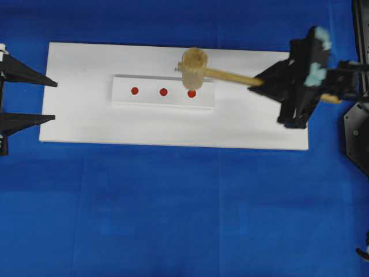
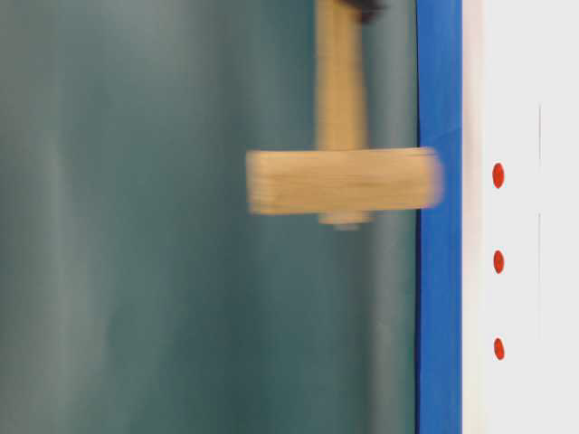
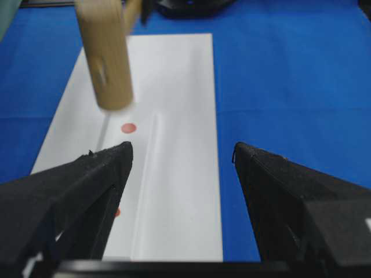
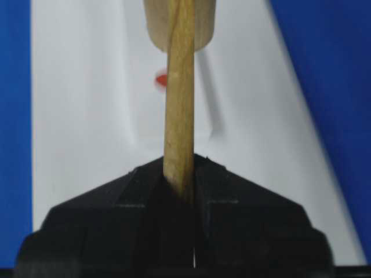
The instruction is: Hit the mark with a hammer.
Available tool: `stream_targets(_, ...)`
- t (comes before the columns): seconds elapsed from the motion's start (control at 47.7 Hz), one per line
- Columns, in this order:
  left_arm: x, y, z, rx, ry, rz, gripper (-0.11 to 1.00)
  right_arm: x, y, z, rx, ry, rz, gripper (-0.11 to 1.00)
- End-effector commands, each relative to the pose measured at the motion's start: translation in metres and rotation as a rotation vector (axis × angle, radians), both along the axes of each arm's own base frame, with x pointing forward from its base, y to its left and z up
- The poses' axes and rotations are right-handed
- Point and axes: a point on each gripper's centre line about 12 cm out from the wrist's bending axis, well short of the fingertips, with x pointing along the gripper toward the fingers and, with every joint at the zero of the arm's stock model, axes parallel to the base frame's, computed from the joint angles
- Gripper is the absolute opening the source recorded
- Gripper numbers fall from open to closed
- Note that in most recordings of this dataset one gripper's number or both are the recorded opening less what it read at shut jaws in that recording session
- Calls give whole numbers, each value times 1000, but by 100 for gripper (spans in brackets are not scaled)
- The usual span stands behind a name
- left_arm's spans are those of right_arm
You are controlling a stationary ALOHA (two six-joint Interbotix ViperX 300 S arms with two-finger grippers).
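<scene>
Hammer point(image 1: 195, 66), a light wooden mallet with a thick cylindrical head, hangs over the white strip point(image 1: 163, 92), its slim handle clamped in the right claw point(image 4: 179, 185).

From overhead I count three red dots in a row; the mark point(image 1: 163, 92) is the middle one, bare, while the mallet head sits by the right-hand dot point(image 1: 191, 93). Table-level view alone shows the blurred head up in the air above the white board point(image 1: 86, 115). Left claw point(image 3: 182, 156) waits at the board's left end, jaws apart, holding nothing.
</scene>
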Motion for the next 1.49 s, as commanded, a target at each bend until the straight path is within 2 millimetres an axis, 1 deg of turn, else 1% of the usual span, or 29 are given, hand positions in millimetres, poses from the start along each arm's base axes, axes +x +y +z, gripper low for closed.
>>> stream_targets(0.0,2,0,3,-1,-8,2,67,7,-1,-19,35,18,-18,2)
stream_targets(0.063,2,0,3,-1,-9,2,67,7,-1,-35,61,73,-33,2)
stream_targets(0.105,2,0,3,-1,-9,2,67,8,-2,-40,68,95,-37,2)
stream_targets(0.168,2,0,3,-1,-8,2,67,10,-2,-40,71,102,-38,2)
stream_targets(0.252,2,0,3,-1,-9,2,67,11,-2,-34,63,88,-34,2)
stream_targets(0.399,2,0,3,-1,-8,2,67,12,-2,-17,45,33,-27,2)
stream_targets(0.462,2,0,3,-1,-9,2,67,12,-2,-4,37,-3,-25,2)
stream_targets(0.608,2,0,3,-1,-8,2,67,10,2,33,-2,-84,2,2)
stream_targets(0.692,2,0,3,-1,-9,2,67,9,2,48,-19,-106,8,2)
stream_targets(0.818,2,0,3,-1,-8,2,68,10,2,56,-25,-105,11,2)
stream_targets(0.986,2,1,3,-1,-8,5,68,16,4,56,-24,-96,24,2)
stream_targets(1.112,2,3,3,-3,-8,14,69,29,9,59,-24,-103,48,2)
stream_targets(1.238,2,4,3,-3,-8,19,69,49,14,65,-24,-114,76,2)
stream_targets(1.469,2,4,3,-6,-8,20,69,93,12,69,-25,-111,88,2)
